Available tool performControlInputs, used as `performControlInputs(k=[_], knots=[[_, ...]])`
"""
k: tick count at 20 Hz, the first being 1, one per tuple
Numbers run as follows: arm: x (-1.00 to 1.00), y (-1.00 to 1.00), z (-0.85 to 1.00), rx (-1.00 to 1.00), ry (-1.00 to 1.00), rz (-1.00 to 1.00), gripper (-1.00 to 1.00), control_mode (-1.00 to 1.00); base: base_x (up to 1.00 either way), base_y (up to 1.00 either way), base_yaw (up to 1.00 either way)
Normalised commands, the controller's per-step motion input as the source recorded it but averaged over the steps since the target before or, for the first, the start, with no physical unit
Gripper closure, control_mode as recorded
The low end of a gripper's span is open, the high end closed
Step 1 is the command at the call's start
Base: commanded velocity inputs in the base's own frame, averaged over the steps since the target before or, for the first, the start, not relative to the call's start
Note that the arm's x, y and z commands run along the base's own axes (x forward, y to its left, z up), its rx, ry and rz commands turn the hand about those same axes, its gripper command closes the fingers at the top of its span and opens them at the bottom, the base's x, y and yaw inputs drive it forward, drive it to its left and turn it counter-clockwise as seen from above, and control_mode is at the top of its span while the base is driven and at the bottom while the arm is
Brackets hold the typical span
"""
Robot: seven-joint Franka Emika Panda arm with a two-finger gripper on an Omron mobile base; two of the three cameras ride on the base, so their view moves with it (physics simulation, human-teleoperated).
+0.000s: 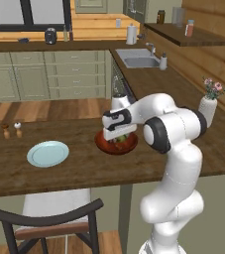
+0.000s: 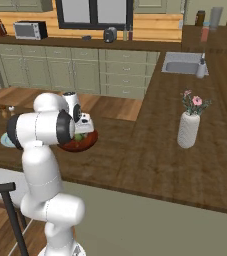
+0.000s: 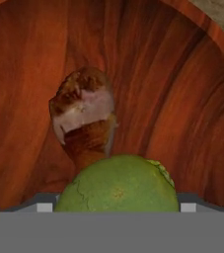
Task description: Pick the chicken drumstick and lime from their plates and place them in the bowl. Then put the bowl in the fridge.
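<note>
End effector (image 1: 118, 137) jaws apart around lime (image 3: 117, 184), low inside bowl (image 3: 182, 99) beside chicken drumstick (image 3: 84, 113); retract straight up, avoid nudging lime.

White arm rises from base, bends at dark elbow joint, forearm reaching forward and across counter level. Wrist turned down, hand pointing straight below. Gripper (image 1: 118, 139) hangs low, fingertips hidden behind hand body in left base view; in right base view gripper (image 2: 83, 134) partly masked by own upper arm. Jaws stand wide apart. Whether fingers press on anything, cannot tell. Shoulder and lower links stacked upright over base, elbow bulging toward camera side.
</note>
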Motion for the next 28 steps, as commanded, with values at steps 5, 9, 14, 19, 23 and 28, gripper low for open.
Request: performControlInputs(k=[5,9,14,19,23,28], knots=[[0.15,0.00,-0.15,0.00,0.00,0.00,-1.00,-1.00,0.00,0.00,0.00],[0.04,0.00,0.00,0.00,0.00,0.00,-1.00,-1.00,0.00,0.00,0.00],[0.01,0.00,0.01,0.00,0.00,0.00,-1.00,-1.00,0.00,0.00,0.00],[0.00,0.00,0.19,0.00,-0.01,0.00,-1.00,-1.00,0.00,0.00,0.00],[-0.02,-0.02,0.33,0.00,-0.10,0.00,-1.00,-1.00,0.00,0.00,0.00],[-0.11,-0.31,0.40,0.02,-0.03,-0.07,-1.00,-1.00,0.00,0.00,0.00]])
